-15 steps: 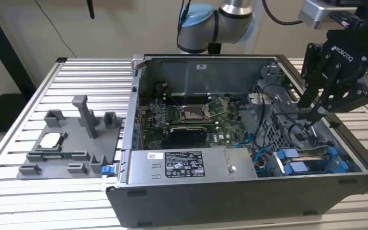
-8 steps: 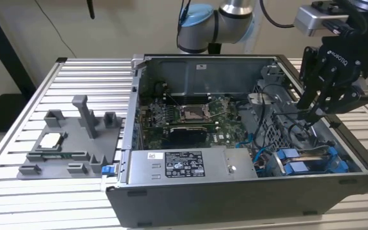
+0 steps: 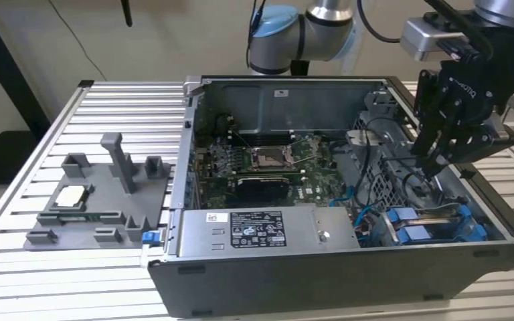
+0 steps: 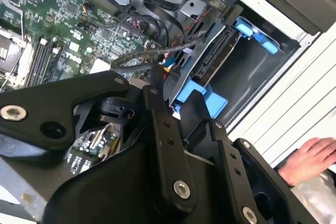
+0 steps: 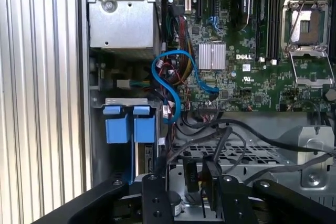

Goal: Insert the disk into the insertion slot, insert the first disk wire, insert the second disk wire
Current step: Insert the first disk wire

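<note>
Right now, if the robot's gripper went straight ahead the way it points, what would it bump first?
Probably the black cables draped over the perforated metal cage. The gripper points down toward them. Depth is hard to judge, so it might reach the cage itself first.

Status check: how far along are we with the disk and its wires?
Done: the disk sits in the slot. In hand: the gripper hangs low over the cables beside it. Left: whether either wire is plugged in, I cannot tell.
</note>
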{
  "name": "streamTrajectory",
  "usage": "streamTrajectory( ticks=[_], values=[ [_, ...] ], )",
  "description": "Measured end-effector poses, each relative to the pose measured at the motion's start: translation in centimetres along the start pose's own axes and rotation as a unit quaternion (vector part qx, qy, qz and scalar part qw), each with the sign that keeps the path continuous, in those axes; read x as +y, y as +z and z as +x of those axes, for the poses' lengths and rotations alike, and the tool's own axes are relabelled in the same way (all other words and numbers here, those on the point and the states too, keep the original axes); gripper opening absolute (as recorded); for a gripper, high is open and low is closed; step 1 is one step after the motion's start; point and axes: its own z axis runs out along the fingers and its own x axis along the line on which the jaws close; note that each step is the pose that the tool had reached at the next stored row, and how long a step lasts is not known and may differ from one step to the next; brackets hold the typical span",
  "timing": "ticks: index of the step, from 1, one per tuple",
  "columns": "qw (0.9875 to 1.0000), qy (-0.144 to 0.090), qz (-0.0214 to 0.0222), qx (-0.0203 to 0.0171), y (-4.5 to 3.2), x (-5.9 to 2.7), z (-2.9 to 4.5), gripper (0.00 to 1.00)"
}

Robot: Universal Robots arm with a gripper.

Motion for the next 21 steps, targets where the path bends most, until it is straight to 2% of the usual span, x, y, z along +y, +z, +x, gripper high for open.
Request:
streamTrajectory(
  ticks=[2, 5, 8, 21],
  values=[
    [1.0, 0.0, 0.0041, -0.0021, 0.12, 0.0, 0.0, 0.41],
    [1.0, 0.0, 0.0056, -0.0036, 0.19, 0.0, 0.0, 0.39],
    [1.0, 0.0, 0.0057, -0.004, 0.2, 0.01, 0.0, 0.2],
    [1.0, 0.0, 0.0057, -0.0032, 0.22, 0.01, 0.01, 0.19]
  ],
)
